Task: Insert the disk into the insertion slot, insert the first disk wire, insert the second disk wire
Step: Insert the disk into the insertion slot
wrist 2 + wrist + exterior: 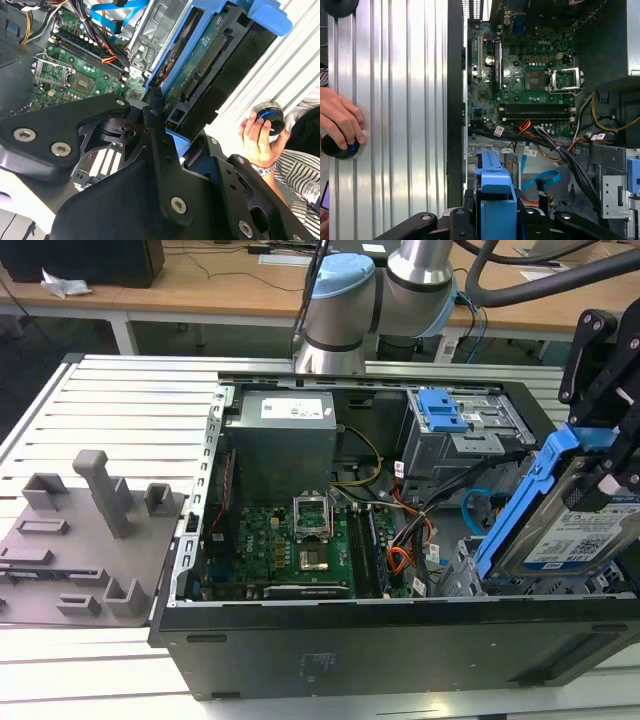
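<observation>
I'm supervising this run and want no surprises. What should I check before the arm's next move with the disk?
1. Grip of the jaws on the disk: ok.
2. The disk seated in the insertion slot: not ok, held tilted, not seated.
3. Slot free of loose cables: cannot tell.
4. Person's hand outside the case: ok, on a knob on the table.
</observation>
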`<state>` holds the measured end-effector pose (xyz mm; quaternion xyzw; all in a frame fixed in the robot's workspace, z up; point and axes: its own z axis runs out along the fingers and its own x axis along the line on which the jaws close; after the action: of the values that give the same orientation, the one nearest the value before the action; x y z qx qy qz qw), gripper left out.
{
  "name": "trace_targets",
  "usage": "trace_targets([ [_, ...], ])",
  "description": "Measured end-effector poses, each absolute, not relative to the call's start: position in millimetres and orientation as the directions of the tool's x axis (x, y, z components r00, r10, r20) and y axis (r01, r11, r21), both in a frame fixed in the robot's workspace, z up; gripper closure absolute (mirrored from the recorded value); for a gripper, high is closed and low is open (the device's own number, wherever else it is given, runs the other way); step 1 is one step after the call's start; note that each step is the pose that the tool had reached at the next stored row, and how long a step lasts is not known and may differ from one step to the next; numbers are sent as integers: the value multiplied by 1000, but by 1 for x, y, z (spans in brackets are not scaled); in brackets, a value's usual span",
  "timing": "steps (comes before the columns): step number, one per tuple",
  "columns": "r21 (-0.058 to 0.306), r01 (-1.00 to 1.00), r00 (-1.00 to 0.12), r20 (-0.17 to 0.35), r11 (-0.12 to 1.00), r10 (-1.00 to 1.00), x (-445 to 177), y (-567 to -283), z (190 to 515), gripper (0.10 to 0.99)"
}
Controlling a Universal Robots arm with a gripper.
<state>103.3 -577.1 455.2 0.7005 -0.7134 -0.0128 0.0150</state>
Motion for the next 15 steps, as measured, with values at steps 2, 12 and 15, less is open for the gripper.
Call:
trace_targets([
  [2,39,-999,-18,3,18,-1000,103,-577,453,722],
  [12,39,-999,-18,3,18,-1000,104,-571,449,722],
  [15,39,-999,-18,3,18,-1000,104,-563,449,722],
])
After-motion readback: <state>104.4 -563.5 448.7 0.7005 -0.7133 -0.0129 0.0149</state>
